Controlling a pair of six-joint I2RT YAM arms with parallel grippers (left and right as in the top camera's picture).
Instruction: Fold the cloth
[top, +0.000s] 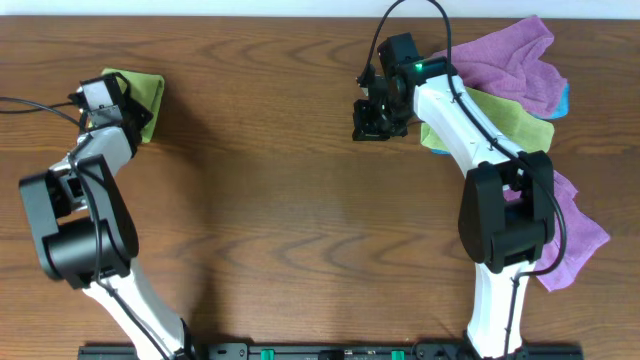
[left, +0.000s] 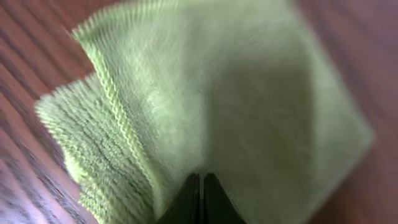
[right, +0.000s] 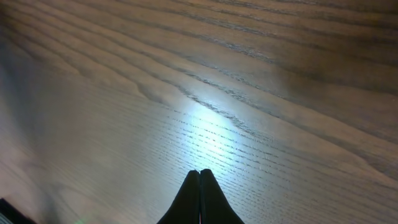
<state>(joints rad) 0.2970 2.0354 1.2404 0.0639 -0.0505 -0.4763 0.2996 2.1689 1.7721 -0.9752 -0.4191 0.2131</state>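
Lime-green microfibre, the cloth (top: 143, 92) lies on the far left of the worktop (top: 280, 200), already gathered into a small layered packet. In the left wrist view its stitched edges (left: 109, 93) are stacked but not flush, and a lower layer sticks out to one side. I judge the folding largely done, with at most a squaring-up and a withdrawal left. The left pincer (top: 118, 105) sits at the cloth's edge with its fingers pressed together; whether they nip any fabric I cannot tell. The right pincer (top: 378, 118) is closed too, empty, above bare wood. Room is generous: a broad stretch of worktop lies between the arms, and the pile of purple cloths (top: 500, 55) and the duller yellow-green cloth (top: 515, 120) is well apart on the right.
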